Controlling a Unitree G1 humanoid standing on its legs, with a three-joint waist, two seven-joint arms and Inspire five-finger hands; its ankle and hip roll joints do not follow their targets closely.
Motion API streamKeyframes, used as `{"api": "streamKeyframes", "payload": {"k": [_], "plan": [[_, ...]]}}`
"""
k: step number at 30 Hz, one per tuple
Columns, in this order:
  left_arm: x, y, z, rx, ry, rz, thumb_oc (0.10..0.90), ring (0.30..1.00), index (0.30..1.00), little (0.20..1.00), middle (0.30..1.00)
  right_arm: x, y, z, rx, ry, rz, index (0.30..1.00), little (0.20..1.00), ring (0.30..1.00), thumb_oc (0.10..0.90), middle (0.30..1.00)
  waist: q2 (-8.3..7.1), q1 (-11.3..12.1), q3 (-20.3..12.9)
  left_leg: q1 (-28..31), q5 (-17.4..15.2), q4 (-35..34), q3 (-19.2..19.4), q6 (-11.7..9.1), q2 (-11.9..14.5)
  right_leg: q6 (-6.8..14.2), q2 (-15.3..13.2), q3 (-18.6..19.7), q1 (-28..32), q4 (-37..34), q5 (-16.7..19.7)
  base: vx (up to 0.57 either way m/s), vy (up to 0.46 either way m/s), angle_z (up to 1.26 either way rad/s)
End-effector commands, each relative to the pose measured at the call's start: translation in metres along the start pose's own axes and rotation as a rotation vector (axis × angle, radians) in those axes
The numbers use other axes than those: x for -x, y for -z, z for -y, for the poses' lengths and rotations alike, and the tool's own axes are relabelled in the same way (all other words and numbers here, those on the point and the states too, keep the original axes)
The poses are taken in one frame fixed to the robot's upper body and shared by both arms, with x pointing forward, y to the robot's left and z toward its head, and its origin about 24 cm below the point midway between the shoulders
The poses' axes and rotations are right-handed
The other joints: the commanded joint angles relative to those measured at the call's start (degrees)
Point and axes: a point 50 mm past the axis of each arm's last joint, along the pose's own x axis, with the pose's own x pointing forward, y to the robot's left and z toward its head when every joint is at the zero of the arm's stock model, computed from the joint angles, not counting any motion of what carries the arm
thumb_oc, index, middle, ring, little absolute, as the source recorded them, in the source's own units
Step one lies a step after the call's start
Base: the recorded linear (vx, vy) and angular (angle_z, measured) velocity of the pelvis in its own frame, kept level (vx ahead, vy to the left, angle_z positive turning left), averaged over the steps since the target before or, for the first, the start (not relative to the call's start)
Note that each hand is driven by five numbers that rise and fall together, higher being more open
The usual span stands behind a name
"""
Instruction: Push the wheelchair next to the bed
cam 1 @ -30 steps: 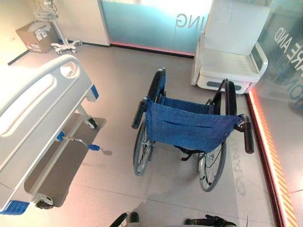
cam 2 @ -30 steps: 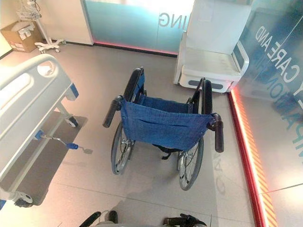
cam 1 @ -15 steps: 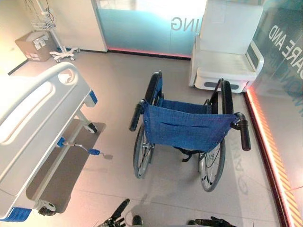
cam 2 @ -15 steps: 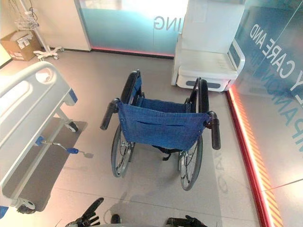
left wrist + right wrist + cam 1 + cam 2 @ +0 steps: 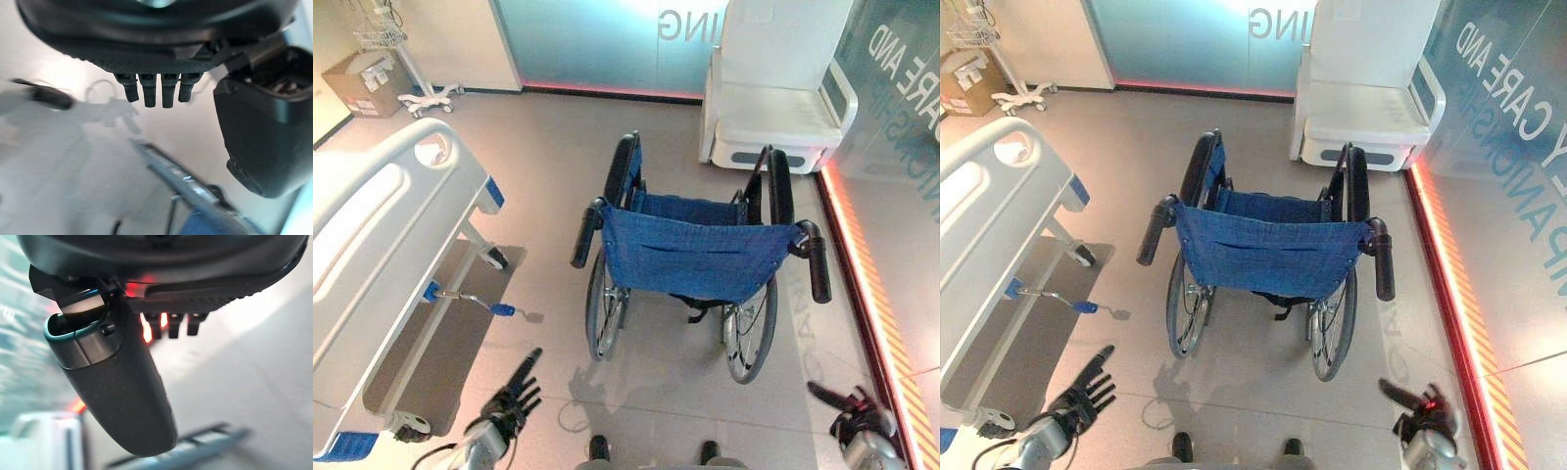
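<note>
The grey floor (image 5: 558, 166) holds a blue wheelchair (image 5: 695, 259), a white bed (image 5: 382, 255) beside it, and a white chair (image 5: 773, 108) behind.

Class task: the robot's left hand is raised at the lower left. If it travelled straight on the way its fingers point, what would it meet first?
The left hand points mostly down and slightly toward the wheelchair's left wheel. Between them lies bare floor, so the floor probably comes first, though depth is unclear; the bed lies off to the left.

Both eye views: head height, facing down and forward, sharing wheelchair (image 5: 690, 259), bed (image 5: 382, 245), floor (image 5: 548, 166). Wrist views: very close behind own hand, left hand (image 5: 161, 73), right hand (image 5: 117, 382), floor beyond.
</note>
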Motion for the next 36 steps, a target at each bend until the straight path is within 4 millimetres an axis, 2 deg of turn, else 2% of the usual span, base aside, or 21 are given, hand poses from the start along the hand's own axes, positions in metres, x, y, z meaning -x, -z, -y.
{"api": "streamKeyframes", "payload": {"k": [1,2,4,5,6,7,11,15,20,25,29,30,36], "plan": [[0.005,-0.065,0.007,0.029,0.027,0.245,0.8,0.9,0.9,0.9,0.9,0.0,-0.095,0.012,-0.118,0.102,0.356,0.9,0.9,0.9,0.8,0.9,2.7,0.11,-0.47,0.85,-4.47,0.61,1.26,1.85,-2.04,-1.89,0.75,-0.2,-2.35,1.85,0.66,0.0,0.0,0.0],[0.008,-0.076,0.01,0.03,0.033,0.281,0.8,0.9,0.9,0.9,0.9,0.004,-0.108,0.01,-0.153,0.099,0.398,0.9,0.9,0.9,0.8,0.9,2.83,0.06,-0.43,0.81,-4.45,0.61,1.22,1.8,-2.04,-1.91,0.76,-0.12,-2.36,1.85,0.59,0.0,0.0,0.0],[0.012,-0.086,0.012,0.023,0.039,0.323,0.8,0.9,0.9,0.9,0.9,0.009,-0.119,0.008,-0.192,0.095,0.439,0.9,0.9,0.9,0.8,0.9,2.94,0.03,-0.45,0.76,-4.43,0.61,1.18,1.76,-2.05,-1.95,0.77,-0.04,-2.33,1.77,0.55,0.0,0.0,0.0],[0.017,-0.098,0.014,0.021,0.045,0.371,0.8,0.9,0.9,0.9,0.9,0.015,-0.131,0.006,-0.217,0.091,0.483,0.9,0.9,0.9,0.8,0.9,3.0,-0.07,-0.43,0.7,-4.4,0.61,1.11,1.75,-2.07,-1.99,0.77,0.08,-2.29,1.66,0.51,0.0,0.0,0.0],[0.017,-0.098,0.014,0.021,0.045,0.371,0.8,0.9,0.9,0.9,0.9,0.015,-0.131,0.006,-0.217,0.091,0.483,0.9,0.9,0.9,0.8,0.9,3.0,-0.07,-0.43,0.7,-4.4,0.61,1.11,1.75,-2.07,-1.99,0.77,0.08,-2.29,1.66,0.51,0.03,0.025,0.0],[0.03,-0.122,0.026,0.026,0.077,0.46,0.8,0.9,0.9,0.9,0.9,0.03,-0.152,-0.003,-0.257,0.052,0.567,0.9,0.9,0.9,0.8,0.9,3.2,-0.19,-0.45,0.62,-4.33,0.61,0.96,1.75,-2.11,-2.06,0.78,0.31,-2.27,1.61,0.36,0.03,0.022,-0.01],[0.051,-0.149,0.047,0.002,0.175,0.582,0.8,0.9,0.9,0.9,0.9,0.054,-0.177,-0.02,-0.276,-0.053,0.693,0.9,0.9,0.9,0.8,0.9,3.31,-0.11,-0.41,0.41,-4.09,0.61,0.76,1.62,-2.01,-2.19,0.81,0.49,-2.28,1.56,0.25,0.01,0.007,0.0],[0.07,-0.165,0.071,-0.045,0.309,0.644,0.8,0.9,0.9,0.9,0.9,0.077,-0.197,-0.038,-0.33,-0.188,0.785,0.9,0.9,0.9,0.8,0.9,3.3,0.09,-0.32,0.13,-3.8,0.61,0.92,1.44,-1.78,-2.27,0.77,0.28,-2.49,1.76,0.12,0.0,0.0,0.0],[0.087,-0.173,0.094,-0.073,0.476,0.667,0.8,0.9,0.9,0.9,0.9,0.11,-0.223,-0.048,-0.371,-0.319,0.953,0.9,0.9,0.9,0.8,0.9,3.24,0.39,-0.3,0.07,-3.72,0.61,1.34,1.39,-1.67,-2.23,0.85,0.06,-2.48,1.92,-0.06,0.0,0.0,0.0],[0.098,-0.173,0.105,-0.078,0.581,0.65,0.8,0.9,0.9,0.9,0.9,0.13,-0.231,-0.054,-0.402,-0.458,1.001,0.9,0.9,0.9,0.8,0.9,3.12,0.45,-0.22,0.1,-3.74,0.61,1.7,1.35,-1.55,-2.19,0.93,0.19,-2.5,1.94,-0.18,0.0,0.0,0.0],[0.105,-0.166,0.113,-0.108,0.673,0.588,0.8,0.9,0.9,0.9,0.9,0.143,-0.23,-0.06,-0.42,-0.592,0.995,0.9,0.9,0.9,0.8,0.9,2.96,0.44,-0.27,0.06,-3.74,0.61,2.26,1.31,-1.44,-2.13,1.0,0.21,-2.72,2.03,-0.14,0.0,0.0,0.0],[0.107,-0.163,0.114,-0.136,0.692,0.57,0.8,0.9,0.9,0.9,0.9,0.146,-0.227,-0.064,-0.413,-0.669,0.964,0.9,0.9,0.9,0.8,0.9,2.91,0.38,-0.17,-0.02,-3.65,0.61,2.45,1.28,-1.4,-2.12,1.08,0.28,-2.86,2.07,-0.11,0.0,0.0,0.0],[0.114,-0.167,0.109,-0.16,0.736,0.558,0.8,0.9,0.9,0.9,0.9,0.152,-0.221,-0.073,-0.35,-0.84,0.885,0.9,0.9,0.9,0.8,0.9,2.66,0.03,-0.24,-0.28,-3.44,0.61,3.33,1.12,-1.17,-2.04,1.1,0.29,-3.23,1.88,0.08,0.0,0.0,0.0]]}}
